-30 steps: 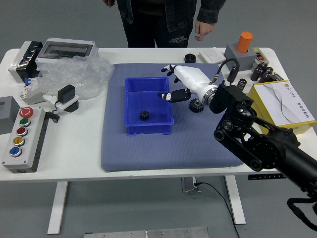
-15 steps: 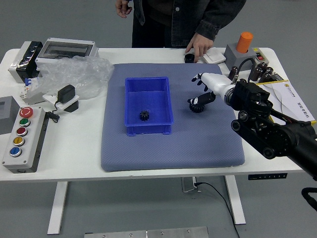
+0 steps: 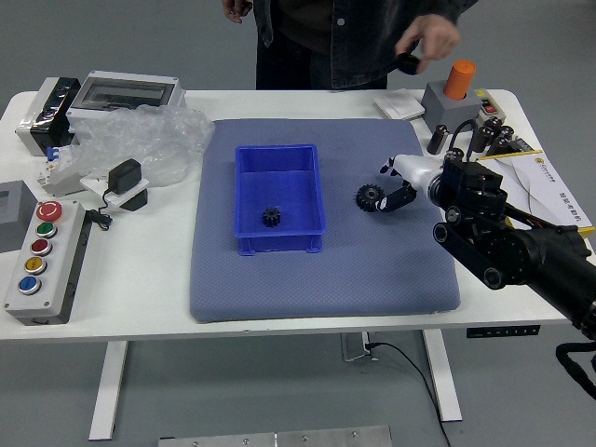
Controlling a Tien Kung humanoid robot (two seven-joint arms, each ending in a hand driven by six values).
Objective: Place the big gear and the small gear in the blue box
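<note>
"Where is the big gear (image 3: 370, 197) to be found?"

"On the mat (image 3: 324, 290), just right of the blue box (image 3: 321, 226). The small gear (image 3: 271, 217) is contained in the box, toward its near end."

"And the right robot hand (image 3: 383, 187)?"

"It is held on the gear's side away from the box, its fingers parted, nothing gripped. Whether the rim is touched cannot be told."

"So a leftward closing is called for?"

"Apparently. No long axis is offered by a round gear, so the approach can be kept as it is; then a lift over the box's right wall is needed. If the fingers are closed short, the gear may be nudged boxward."

"By the person's hand (image 3: 430, 37), a dark round object (image 3: 408, 64) is held up, beyond the box's far right corner."
</note>
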